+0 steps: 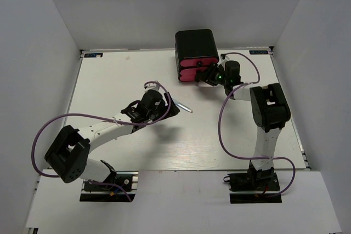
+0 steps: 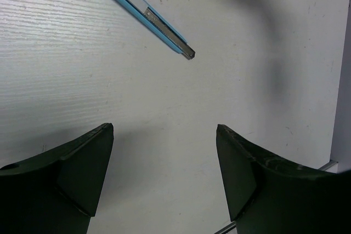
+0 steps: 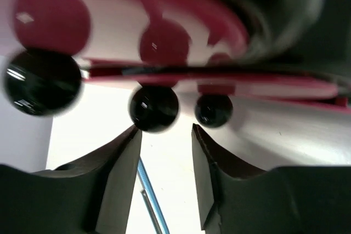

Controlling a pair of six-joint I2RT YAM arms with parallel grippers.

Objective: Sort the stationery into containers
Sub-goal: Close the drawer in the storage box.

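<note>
Right hand [image 3: 164, 131] half parted under blurred knob [image 3: 154, 108]; left hand [image 2: 164, 130] wide, blue utility knife cropped

Glossy black knobs [image 3: 154, 108], matt grained white table [image 2: 82, 80]

black-and-white arms [image 1: 112, 130], purple cables [image 1: 220, 121] (green light [image 1: 220, 73] glowing)

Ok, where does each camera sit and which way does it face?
Top external: above and behind the bases, looking down on the white table, left arm, right arm and black rounded box with pink drawers.
Left wrist: faces down at the table; a slim light-blue utility knife lies beyond its open dark fingers.
Right wrist: close up on the drawers' black knobs, its fingers below.
Shared: the utility knife in top and left wrist; the drawers in top and right wrist.
</note>
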